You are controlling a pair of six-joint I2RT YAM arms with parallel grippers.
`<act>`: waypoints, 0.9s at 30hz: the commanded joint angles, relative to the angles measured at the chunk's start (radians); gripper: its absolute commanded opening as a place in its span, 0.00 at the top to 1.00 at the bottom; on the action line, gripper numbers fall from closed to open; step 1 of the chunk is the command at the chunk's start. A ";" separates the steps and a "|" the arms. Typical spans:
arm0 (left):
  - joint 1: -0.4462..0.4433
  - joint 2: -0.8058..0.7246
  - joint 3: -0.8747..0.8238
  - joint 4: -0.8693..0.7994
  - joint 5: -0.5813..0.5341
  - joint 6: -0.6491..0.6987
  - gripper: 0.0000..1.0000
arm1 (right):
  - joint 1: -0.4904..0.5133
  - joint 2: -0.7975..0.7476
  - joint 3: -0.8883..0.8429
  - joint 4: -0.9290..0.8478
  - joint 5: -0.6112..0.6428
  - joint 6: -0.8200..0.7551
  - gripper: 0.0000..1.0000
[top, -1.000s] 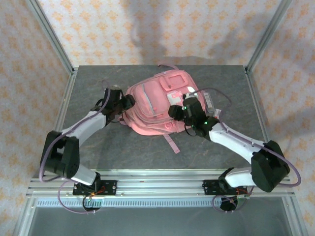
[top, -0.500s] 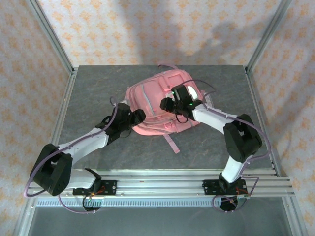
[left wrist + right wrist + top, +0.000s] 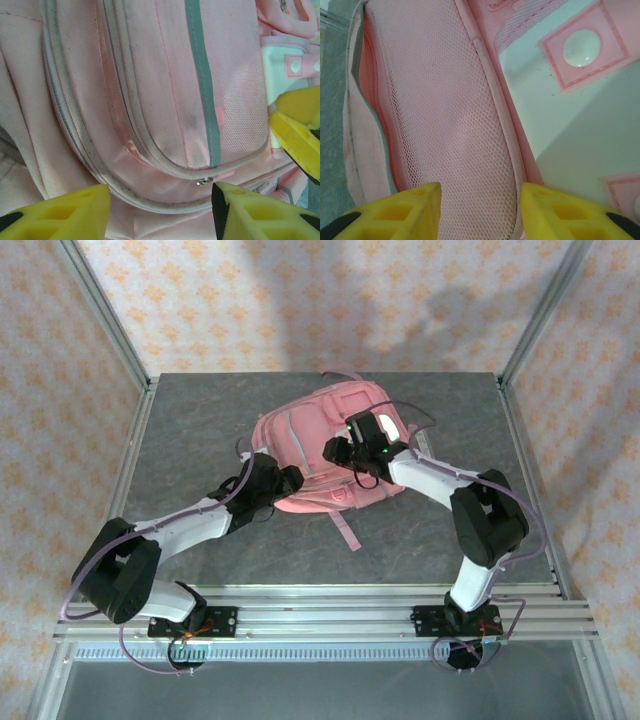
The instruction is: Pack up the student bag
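Pink cloth was nearly all I saw. The student bag (image 3: 320, 435) lay flat in the middle of the grey table (image 3: 200, 420), front side up, with one strap (image 3: 348, 530) poking out toward me. I think the packing had hardly begun. The long zip looked closed, with its little metal pull (image 3: 202, 181) at the end, and I saw nothing going inside. I judged that the bag had to be opened first.

My left gripper (image 3: 288, 480) hung at the near corner of the bag. Its yellow fingers were spread apart and pinched nothing. My right gripper (image 3: 337, 449) hung over the front, spread too, with nothing held.

The cloth looked woven and a bit shiny. A grey stripe (image 3: 205, 90) ran down it. The side pocket (image 3: 455, 125) was soft netting with tiny holes. Next to it was a smooth white patch (image 3: 545, 115) with a round bump (image 3: 581, 47).
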 commanded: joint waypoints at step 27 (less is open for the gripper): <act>-0.006 0.073 0.058 -0.001 -0.045 0.020 0.44 | -0.008 -0.029 -0.057 -0.110 0.094 0.032 0.61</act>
